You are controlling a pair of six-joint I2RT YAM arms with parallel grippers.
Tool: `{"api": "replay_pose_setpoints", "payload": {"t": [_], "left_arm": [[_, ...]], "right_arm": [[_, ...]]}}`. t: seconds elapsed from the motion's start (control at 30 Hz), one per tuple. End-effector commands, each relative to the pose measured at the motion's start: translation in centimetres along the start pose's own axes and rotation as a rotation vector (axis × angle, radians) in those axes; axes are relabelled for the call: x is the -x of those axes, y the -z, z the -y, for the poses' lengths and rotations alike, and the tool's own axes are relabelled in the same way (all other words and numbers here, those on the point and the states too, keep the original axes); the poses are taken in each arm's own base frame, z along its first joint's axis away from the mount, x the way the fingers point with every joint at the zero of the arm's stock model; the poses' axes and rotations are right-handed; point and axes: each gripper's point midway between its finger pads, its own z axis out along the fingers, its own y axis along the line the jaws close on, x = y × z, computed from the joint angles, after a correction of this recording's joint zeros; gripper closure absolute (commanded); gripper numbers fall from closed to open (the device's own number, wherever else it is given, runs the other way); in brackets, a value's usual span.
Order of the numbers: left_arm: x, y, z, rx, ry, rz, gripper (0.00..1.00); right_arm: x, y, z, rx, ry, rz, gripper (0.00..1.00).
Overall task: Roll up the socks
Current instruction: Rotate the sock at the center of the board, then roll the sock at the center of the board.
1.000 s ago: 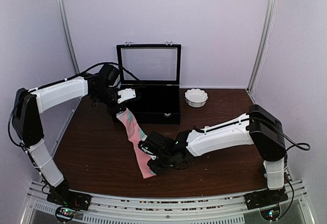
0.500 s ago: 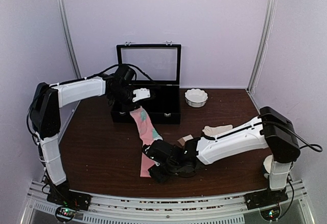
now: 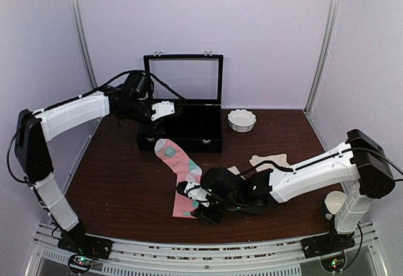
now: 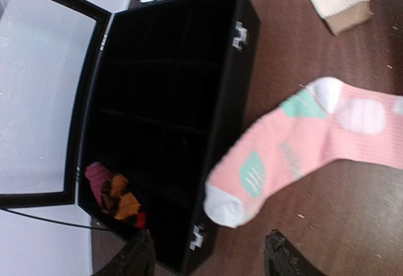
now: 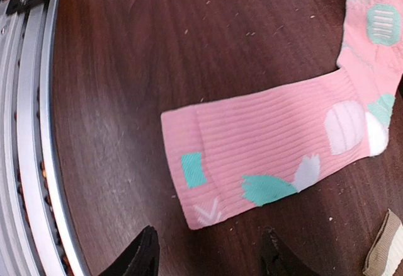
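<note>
The long pink sock (image 3: 179,174) with mint and white patches lies flat on the brown table, its white toe (image 4: 223,203) toward the black box and its cuff (image 5: 189,175) toward the near edge. My left gripper (image 3: 170,108) hovers open above the box's front edge, and in the left wrist view (image 4: 211,260) nothing is between its fingers. Just short of the cuff stands my right gripper (image 3: 201,203), also open and empty (image 5: 208,257). The short cream sock (image 3: 267,161) lies to the right, behind my right arm.
An open black compartment box (image 3: 189,128) with a raised glass lid stands at the back; a dark red and orange sock bundle (image 4: 113,191) sits in one compartment. A white bowl (image 3: 242,120) is beside it, a white cup (image 3: 334,201) at the far right. The metal rail (image 5: 31,131) runs along the near edge.
Both grippers have let go of the pink sock and opened. It has dropped from its stretched, lifted pose to lie flat. My left gripper drew back over the box; my right arm shifted right.
</note>
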Motion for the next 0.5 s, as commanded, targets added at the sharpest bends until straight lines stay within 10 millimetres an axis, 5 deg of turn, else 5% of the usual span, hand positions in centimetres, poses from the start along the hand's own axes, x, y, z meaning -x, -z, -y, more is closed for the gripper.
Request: {"api": "replay_pose_setpoints", "payload": {"t": [0.0,0.2,0.47], "left_arm": [[-1.8,3.6,5.5,-0.132,0.047,0.054,0.38],[-6.4,4.1,9.9,-0.233,0.119,-0.002,0.26],[-7.5,5.9,10.2,-0.185,0.180,0.009,0.25]], "right_arm": [[-0.9,-0.2,-1.4,0.091,0.208,0.017,0.47],[-2.1,-2.7,-0.9,0.076,0.332,-0.048,0.52],[-2.3,-4.8,-1.1,0.112,0.344,-0.067,0.63]]}}
